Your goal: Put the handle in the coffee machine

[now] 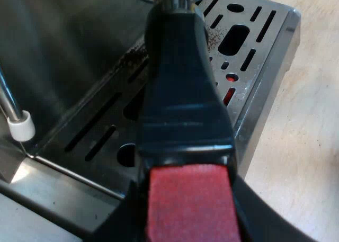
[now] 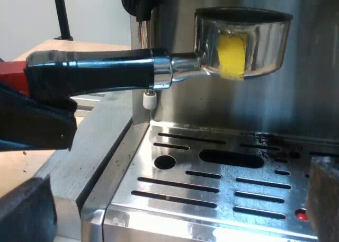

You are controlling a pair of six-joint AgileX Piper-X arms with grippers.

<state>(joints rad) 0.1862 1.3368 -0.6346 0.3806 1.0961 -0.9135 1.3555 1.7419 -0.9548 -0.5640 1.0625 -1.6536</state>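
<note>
Over the drip tray [image 2: 159,222] of the espresso machine [image 2: 307,93], we see the metal holder [image 2: 100,72] hanging level and clear of the tray, its long axis running roughly along the machine's steel front. Its basket [image 2: 259,41] is the far end, open side up, close to the front wall; we cannot tell whether it touches that wall. The dark handle [image 1: 180,93] leads back from the basket to the red end [image 1: 190,205], which sits in the left gripper [image 1: 188,215]. That gripper's black fingers [image 1: 259,215] are clamped on either side of the red end. The left wrist view looks straight down the handle from the red end, so the basket is almost hidden behind it. That view does show coffee grounds [image 1: 135,54] scattered on the tray and the pale wooden table [image 1: 307,120] beside the machine. The right wrist view gives the holder side-on, with the metal neck, a yellow patch [image 2: 232,54] on the basket's side, and the steam wand's white tip [image 2: 150,99] just behind the handle. The right gripper [image 2: 175,205] is before the tray's front edge, fingers spread wide with nothing between them, well apart from the holder.
</note>
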